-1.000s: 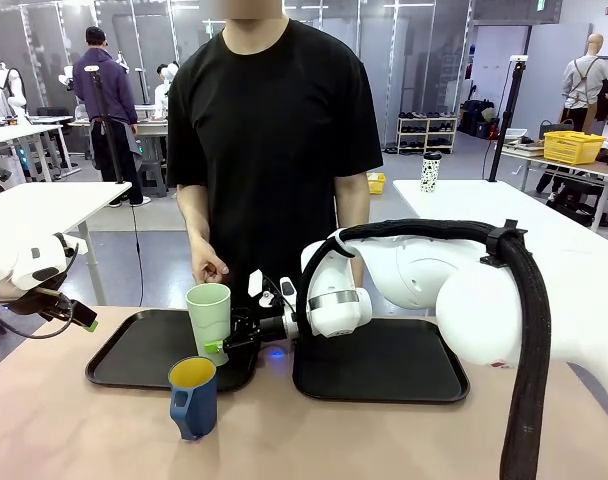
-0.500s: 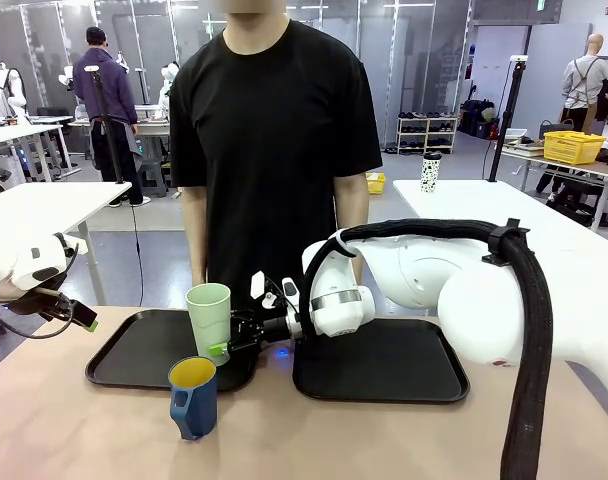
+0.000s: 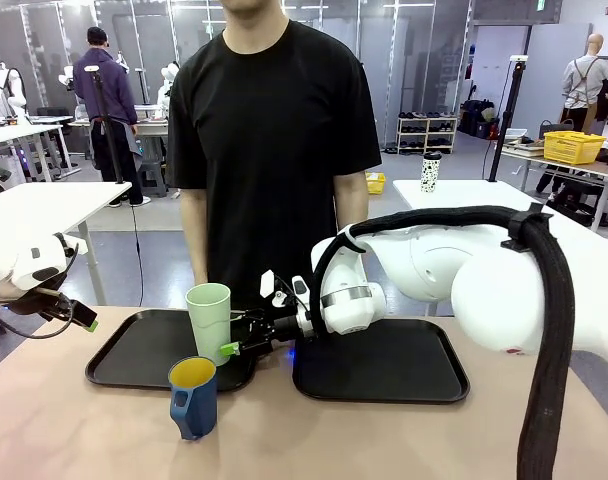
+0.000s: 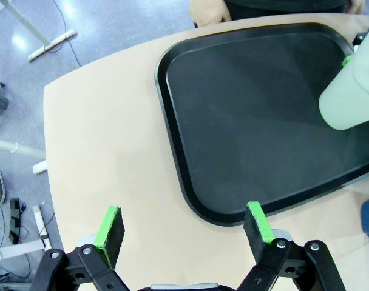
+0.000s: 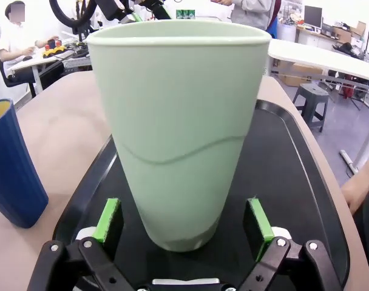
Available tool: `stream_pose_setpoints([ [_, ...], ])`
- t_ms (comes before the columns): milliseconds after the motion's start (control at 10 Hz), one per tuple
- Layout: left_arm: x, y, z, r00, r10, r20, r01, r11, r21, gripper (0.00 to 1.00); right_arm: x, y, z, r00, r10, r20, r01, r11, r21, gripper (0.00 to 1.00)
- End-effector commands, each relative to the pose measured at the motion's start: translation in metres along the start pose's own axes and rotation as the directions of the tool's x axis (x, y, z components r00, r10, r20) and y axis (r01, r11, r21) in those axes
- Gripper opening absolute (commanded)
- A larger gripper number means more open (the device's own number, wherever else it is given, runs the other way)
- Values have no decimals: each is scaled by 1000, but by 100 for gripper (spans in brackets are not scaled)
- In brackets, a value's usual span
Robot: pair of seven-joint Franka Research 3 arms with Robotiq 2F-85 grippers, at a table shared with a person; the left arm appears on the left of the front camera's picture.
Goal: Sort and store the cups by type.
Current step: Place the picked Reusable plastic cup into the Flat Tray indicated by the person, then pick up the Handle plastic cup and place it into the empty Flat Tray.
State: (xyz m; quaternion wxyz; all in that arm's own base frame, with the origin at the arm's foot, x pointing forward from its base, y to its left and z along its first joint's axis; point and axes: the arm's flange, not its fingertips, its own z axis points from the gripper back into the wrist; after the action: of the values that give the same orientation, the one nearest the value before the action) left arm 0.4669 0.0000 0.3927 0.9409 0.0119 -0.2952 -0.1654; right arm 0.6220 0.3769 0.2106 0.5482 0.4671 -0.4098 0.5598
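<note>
I see my right gripper point(image 5: 183, 219) with jaws spread on both sides of the mint-green tumbler point(image 5: 178, 115), not touching it; my left gripper point(image 4: 184, 225) is spread too.

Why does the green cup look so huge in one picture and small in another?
Right wrist view: the tall pale mint-green tumbler stands very close to the wide-angle camera, so it bulges big; front view: the camera is farther away, so it looks small.
</note>
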Motion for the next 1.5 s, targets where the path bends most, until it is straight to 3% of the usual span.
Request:
stream_pose_setpoints([
  [0,0,1,1,1000,-8,-1,8,1000,6,100,8,15,17,999,-48,-26,47,998,-37,100],
  [700,0,1,1,1000,-8,-1,8,1000,6,100,25,50,84,975,-114,-192,87,986,-143,100],
  [800,0,1,1,1000,-8,-1,8,1000,6,100,29,54,89,973,-123,-197,95,985,-145,100],
  [900,0,1,1,1000,-8,-1,8,1000,6,100,16,37,78,987,-80,-137,62,990,-126,100],
  [1400,0,1,1,1000,-8,-1,8,1000,6,100,16,37,78,987,-80,-137,62,990,-126,100],
])
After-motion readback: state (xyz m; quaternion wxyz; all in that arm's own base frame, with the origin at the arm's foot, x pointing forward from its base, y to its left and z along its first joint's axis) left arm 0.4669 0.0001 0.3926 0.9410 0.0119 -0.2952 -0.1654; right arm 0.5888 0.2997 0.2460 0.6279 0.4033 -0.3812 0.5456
